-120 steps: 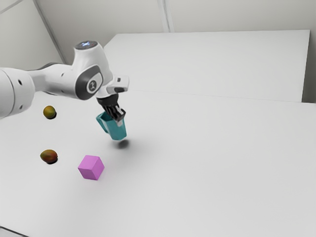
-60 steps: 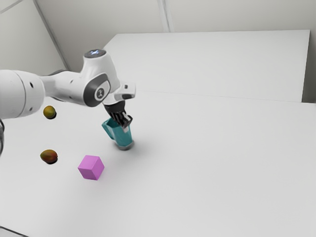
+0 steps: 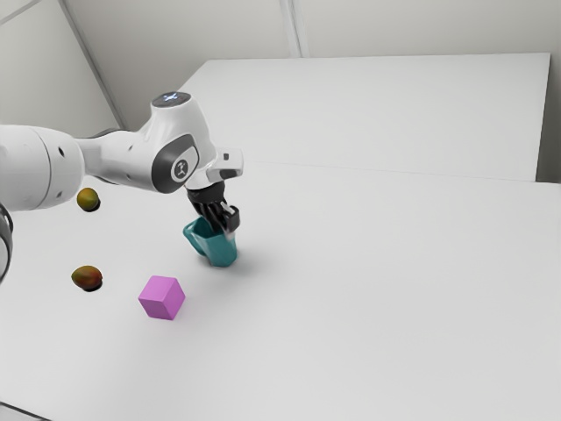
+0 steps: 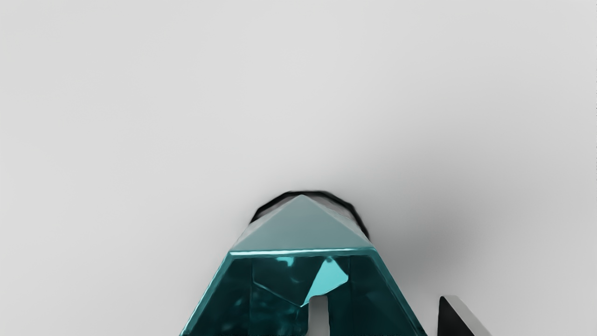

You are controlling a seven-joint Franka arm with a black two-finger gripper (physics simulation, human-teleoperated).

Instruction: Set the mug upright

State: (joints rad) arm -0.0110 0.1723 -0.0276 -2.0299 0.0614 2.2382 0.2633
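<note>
Arm [image 3: 118,160] enters from exterior view's 9 o'clock; gripper [image 3: 226,228] angles toward 5 o'clock, fingers spread astride teal mug's [image 3: 222,253] wall.

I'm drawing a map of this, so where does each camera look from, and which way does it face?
Exterior view: sits at the arm's side, looks down across the table at mug and cube; the arm reaches in from the exterior view's left.
Wrist view: rides by the end effector, looks down into the mug; two fingertips show.
Shared: mug, table, end effector.
</note>
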